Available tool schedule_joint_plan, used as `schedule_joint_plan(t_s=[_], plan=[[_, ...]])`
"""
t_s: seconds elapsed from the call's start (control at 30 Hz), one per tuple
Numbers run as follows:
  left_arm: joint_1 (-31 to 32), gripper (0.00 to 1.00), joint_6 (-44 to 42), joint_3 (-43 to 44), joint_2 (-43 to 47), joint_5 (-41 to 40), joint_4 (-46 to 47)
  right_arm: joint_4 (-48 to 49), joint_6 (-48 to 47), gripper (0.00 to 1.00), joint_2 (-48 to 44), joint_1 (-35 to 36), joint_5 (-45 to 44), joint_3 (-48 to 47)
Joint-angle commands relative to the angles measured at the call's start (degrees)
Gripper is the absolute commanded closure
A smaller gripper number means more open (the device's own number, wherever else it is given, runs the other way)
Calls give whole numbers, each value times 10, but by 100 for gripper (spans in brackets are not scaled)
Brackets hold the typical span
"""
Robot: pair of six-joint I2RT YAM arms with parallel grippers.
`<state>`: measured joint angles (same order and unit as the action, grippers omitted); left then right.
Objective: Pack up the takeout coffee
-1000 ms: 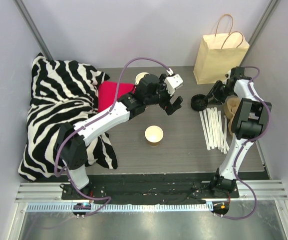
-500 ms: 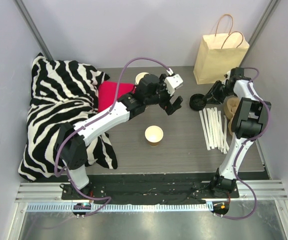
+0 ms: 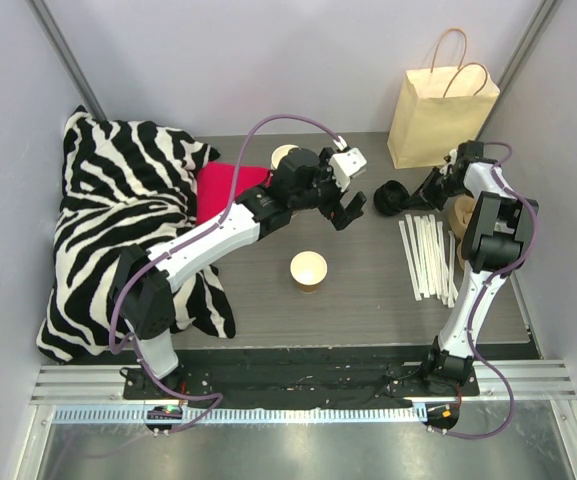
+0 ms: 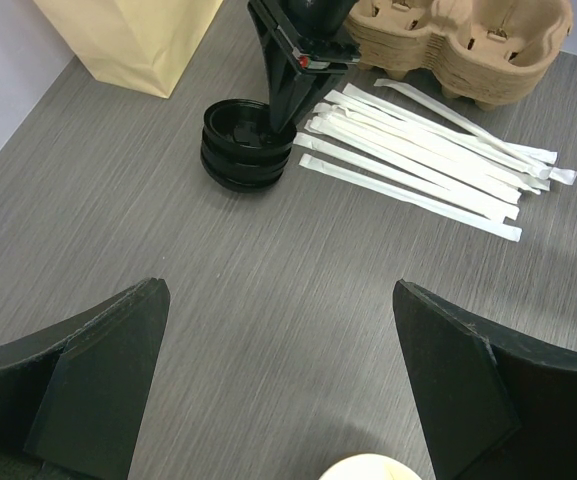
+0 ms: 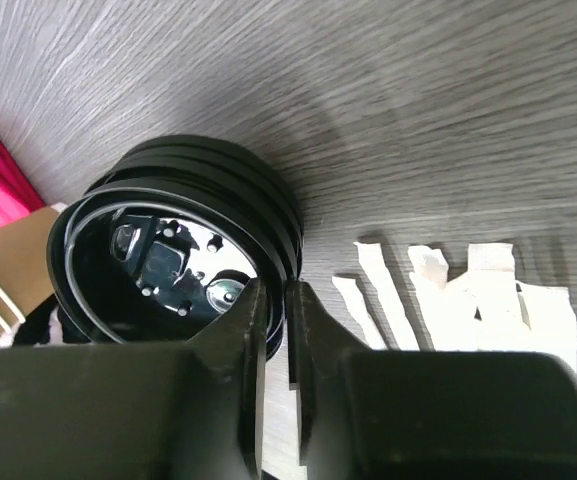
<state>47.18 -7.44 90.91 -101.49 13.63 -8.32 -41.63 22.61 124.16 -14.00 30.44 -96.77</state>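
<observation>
Top: unlidded cup [image 3: 308,268] mid-surface; left gripper [image 3: 349,211] wide open beyond it | Left wrist: right gripper [image 4: 276,115] at lids [image 4: 234,160], toward top centre | Right wrist: jaws pinch top rim; lift straight, separating one lid only.

I work in a robot lab's test booth rather than a café. Bare grey walls [image 3: 268,60] close in my dark table [image 3: 368,300], and an aluminium rail [image 3: 298,385] with looping cables [image 3: 495,400] runs along its near edge. The café goods look like props: one bag [image 3: 438,115], straws [image 3: 428,255], lids [image 3: 390,198] and carriers [image 4: 468,45], beside a zebra blanket [image 3: 118,220].
</observation>
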Motion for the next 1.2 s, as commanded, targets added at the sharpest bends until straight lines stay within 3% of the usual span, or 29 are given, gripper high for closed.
schedule_joint_plan(t_s=[0.0, 0.07, 0.7, 0.97, 1.17], plan=[[-1, 0, 10, 5, 17, 2, 29, 9, 1, 92, -1, -2, 19, -22], [-1, 0, 8, 3, 17, 4, 26, 9, 1, 99, -6, -2, 23, -20], [0, 0, -14, 74, -17, 18, -5, 37, -1, 99, -74, -2, 80, -15], [-1, 0, -20, 62, 12, 23, -28, 32, -16, 99, -62, -1, 81, -38], [-1, 0, -84, 12, 101, 54, -54, -12, -110, 99, -149, 18, 123, -20]])
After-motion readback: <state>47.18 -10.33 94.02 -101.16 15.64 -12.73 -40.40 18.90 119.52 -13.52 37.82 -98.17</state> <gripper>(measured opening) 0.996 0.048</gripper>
